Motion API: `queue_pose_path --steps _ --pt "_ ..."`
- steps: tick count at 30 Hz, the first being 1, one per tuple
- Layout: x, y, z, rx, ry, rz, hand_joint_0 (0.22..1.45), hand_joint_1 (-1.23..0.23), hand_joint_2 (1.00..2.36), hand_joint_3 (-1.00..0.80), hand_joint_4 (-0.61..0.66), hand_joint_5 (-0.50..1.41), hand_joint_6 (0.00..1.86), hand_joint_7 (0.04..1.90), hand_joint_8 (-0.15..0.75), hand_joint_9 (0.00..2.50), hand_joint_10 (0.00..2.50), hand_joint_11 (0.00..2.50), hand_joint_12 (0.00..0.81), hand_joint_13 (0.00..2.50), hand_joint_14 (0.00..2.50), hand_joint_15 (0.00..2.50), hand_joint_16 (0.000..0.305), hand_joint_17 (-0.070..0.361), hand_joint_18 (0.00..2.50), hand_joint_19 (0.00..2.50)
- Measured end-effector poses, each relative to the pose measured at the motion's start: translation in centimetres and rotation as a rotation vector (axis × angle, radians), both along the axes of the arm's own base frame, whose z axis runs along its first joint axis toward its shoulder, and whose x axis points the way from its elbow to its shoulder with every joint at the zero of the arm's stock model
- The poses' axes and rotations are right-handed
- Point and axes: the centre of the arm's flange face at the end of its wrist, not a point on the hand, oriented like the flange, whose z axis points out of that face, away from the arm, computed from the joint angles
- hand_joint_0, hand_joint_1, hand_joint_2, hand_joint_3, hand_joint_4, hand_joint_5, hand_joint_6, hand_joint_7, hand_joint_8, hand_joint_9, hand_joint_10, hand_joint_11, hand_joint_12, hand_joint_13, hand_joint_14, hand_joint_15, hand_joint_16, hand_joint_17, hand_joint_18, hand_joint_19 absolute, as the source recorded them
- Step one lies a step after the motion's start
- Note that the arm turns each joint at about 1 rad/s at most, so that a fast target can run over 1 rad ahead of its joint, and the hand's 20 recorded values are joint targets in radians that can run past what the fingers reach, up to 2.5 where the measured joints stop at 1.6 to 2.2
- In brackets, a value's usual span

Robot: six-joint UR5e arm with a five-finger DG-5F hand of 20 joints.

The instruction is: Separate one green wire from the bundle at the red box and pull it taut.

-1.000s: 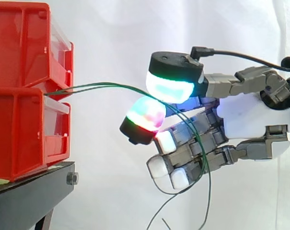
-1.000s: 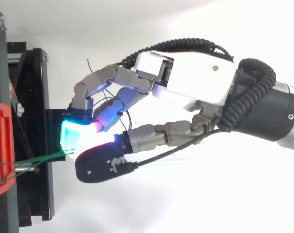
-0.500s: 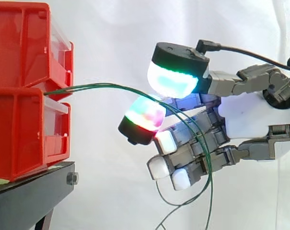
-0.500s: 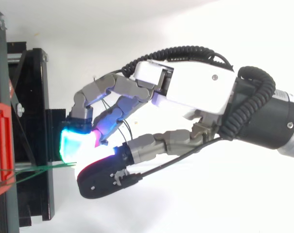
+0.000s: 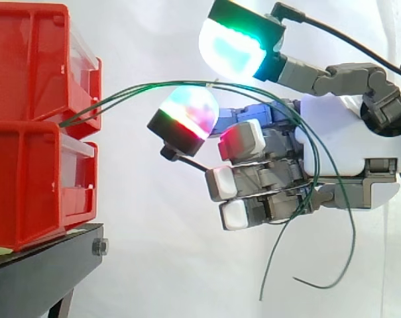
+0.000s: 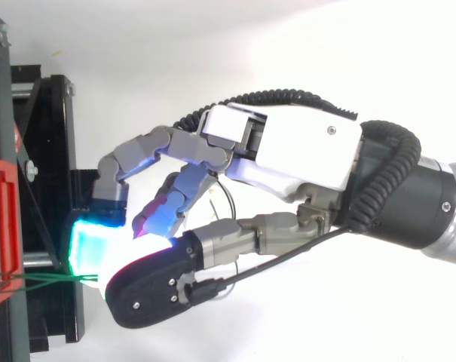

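My hand (image 5: 346,146) hangs beside the 2 stacked red bins (image 5: 28,66) on the black stand (image 5: 41,271), apart from them. The green wires (image 5: 140,88) leave the gap between the 2 bins at their front edge and arch over my lower glowing pad (image 5: 187,109). They then run down inside my curled fingers (image 5: 253,179), which clasp them. My thumb pad (image 5: 230,50) sits just above the wires. Their loose ends dangle below my palm.

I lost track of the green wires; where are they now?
In the side view, the green wires leave the red bins at left, arch right across the hand and dangle below it.
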Motion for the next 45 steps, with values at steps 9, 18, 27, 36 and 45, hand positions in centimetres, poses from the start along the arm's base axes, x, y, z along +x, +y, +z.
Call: queue_pose_path --steps 9,18,27,36,45 --pt "0.1 0.1 -0.3 0.006 -0.016 -0.002 0.53 -0.65 1.0 -0.5 0.13 -0.18 0.87 0.88 0.268 1.23 0.02 1.29 0.34 1.09 0.03 1.0 0.056 0.127 0.73 0.7" --pt "-0.1 0.1 -2.0 0.009 -0.036 -0.002 0.52 -0.63 1.0 -0.5 0.13 -0.18 0.87 0.85 0.273 1.28 0.02 1.41 0.325 1.28 0.02 1.23 0.057 0.128 0.74 0.71" --pt "-0.6 0.4 -3.8 -0.022 -0.04 -0.008 0.5 -0.59 1.0 -0.5 0.14 -0.18 0.86 0.84 0.275 1.34 0.01 1.48 0.318 1.52 0.01 1.33 0.059 0.133 0.78 0.71" --pt "-0.4 0.4 -5.9 -0.046 -0.012 -0.008 0.51 -0.56 1.0 -0.5 0.14 -0.18 0.86 0.82 0.263 1.42 0.25 1.55 0.319 1.51 0.01 1.32 0.058 0.13 0.79 0.71" --pt "-0.4 0.5 -6.1 -0.054 -0.008 0.002 0.61 -0.6 1.02 -0.28 0.09 -0.19 0.88 0.87 0.239 1.36 0.35 1.57 0.286 1.45 0.01 1.32 0.053 0.12 0.76 0.74"
